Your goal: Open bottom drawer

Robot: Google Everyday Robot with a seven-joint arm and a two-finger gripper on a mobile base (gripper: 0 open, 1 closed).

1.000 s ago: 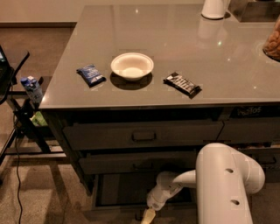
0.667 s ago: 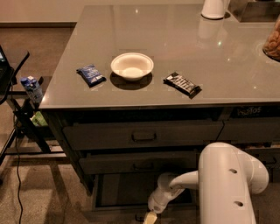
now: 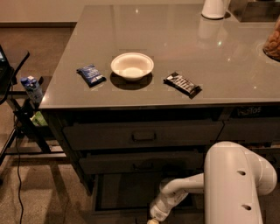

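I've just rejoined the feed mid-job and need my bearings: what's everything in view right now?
Countertop: one, grey, upper view.
Bowl: one, white, near the countertop's front.
Packet: one, blue, left of the bowl.
Snack bar: one, dark wrapper, right of the bowl.
White container: one, far back, cut off by the frame.
Bottle: one, blue and white, beside the counter's left end.
Top drawer: one, dark grey-brown, shut.
Middle drawer: one, same colour, shut.
Bottom drawer: one, dark, pulled out, inside showing.
Arm: one, white, lower right.
Tool: one, pale, bottom edge, at the bottom drawer's front.
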